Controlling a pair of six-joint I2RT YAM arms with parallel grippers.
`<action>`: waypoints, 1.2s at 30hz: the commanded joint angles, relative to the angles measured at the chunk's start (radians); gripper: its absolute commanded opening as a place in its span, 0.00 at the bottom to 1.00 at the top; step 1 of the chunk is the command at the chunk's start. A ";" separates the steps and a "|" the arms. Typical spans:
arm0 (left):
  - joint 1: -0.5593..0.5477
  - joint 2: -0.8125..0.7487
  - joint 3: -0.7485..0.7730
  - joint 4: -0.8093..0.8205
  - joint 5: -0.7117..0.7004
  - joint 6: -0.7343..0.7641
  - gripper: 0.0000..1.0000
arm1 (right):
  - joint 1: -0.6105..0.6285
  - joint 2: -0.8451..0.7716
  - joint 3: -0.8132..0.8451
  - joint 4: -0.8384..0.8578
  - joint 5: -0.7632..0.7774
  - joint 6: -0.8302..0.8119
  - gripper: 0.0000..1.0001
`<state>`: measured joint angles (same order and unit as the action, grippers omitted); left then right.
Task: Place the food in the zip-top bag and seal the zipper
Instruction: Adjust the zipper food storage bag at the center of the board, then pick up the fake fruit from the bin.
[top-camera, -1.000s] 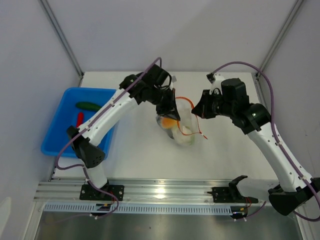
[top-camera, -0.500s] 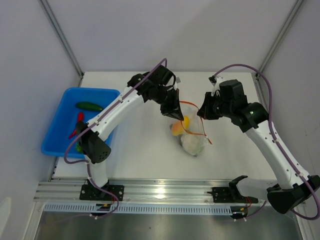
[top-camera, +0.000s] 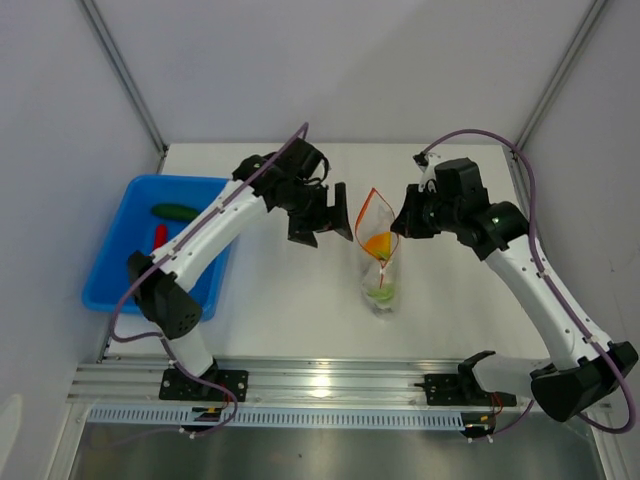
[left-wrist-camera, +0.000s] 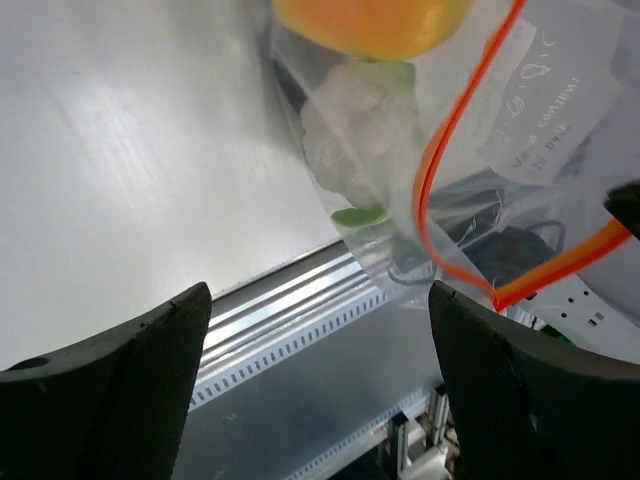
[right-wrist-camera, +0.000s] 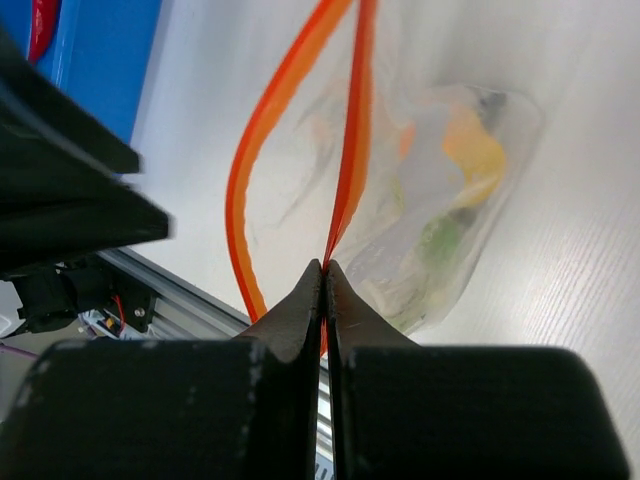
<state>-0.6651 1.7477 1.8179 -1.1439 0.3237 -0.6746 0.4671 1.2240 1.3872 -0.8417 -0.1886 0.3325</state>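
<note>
Top external view, centre of frame: zip-top bag (top-camera: 383, 275), clear, hanging upright from the right pincer (top-camera: 396, 227), whose fingers are pressed tight together on one end of the zipper (top-camera: 364, 215). Whether the bag's bottom touches the counter (top-camera: 280, 310) cannot be told. Said zipper gapes in an open loop, unsealed. Just left of the bag's mouth: left pincer (top-camera: 322, 216), spread wide, holding nothing. Contents of bag: orange-yellow piece (top-camera: 380, 243) near the top, white-green leafy vegetable (top-camera: 381, 293) at the bottom. Left of frame: blue tray (top-camera: 110, 285), with cucumber (top-camera: 177, 211) and red chili (top-camera: 160, 236) lying in it, not yet bagged. No grape bunch made out with certainty. Judged roughly half loaded; the remaining food and the sealing are left to do.
</note>
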 joint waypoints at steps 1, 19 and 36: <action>0.039 -0.174 -0.014 -0.039 -0.150 0.012 0.92 | -0.004 0.023 0.013 0.046 -0.038 0.005 0.00; 0.781 -0.588 -0.643 -0.116 -0.417 0.015 0.99 | -0.001 0.101 0.001 0.096 -0.123 0.026 0.00; 1.052 -0.407 -0.694 0.068 -0.514 0.083 1.00 | -0.002 0.104 -0.042 0.108 -0.141 0.007 0.00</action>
<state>0.3717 1.3163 1.0920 -1.1366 -0.1501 -0.6186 0.4671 1.3239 1.3537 -0.7643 -0.3138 0.3546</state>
